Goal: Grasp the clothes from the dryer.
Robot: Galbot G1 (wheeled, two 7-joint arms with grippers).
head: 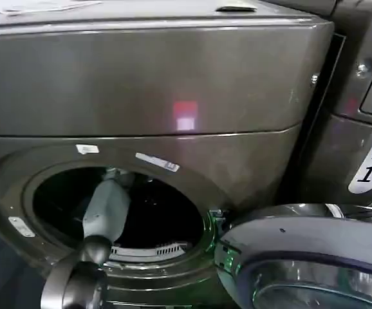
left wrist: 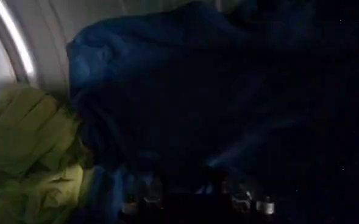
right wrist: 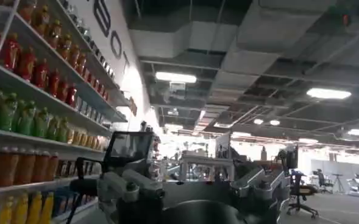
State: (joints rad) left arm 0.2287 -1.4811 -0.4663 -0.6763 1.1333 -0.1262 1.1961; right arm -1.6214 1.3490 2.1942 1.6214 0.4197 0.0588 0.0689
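Observation:
The dryer (head: 173, 77) is a bronze-grey front loader with a red light on its panel and its round porthole (head: 118, 209) open. My left arm (head: 107, 209) reaches through the porthole into the dark drum. Inside lie the clothes: a big dark navy pile (left wrist: 185, 97) with a yellow-green cloth (left wrist: 33, 152) beside it against the drum wall. My left gripper (left wrist: 194, 199) is open right at the navy fabric, its fingertips (left wrist: 144, 198) dim in the shadow. My right gripper (right wrist: 194, 182) is open and holds nothing, pointing out into the room away from the dryer.
A round chrome-rimmed glass door (head: 302, 257) stands open at the lower right of the porthole. To the right is another machine's panel with a white "1" label (head: 369, 168). The right wrist view looks at shelves of bottled drinks (right wrist: 27, 91).

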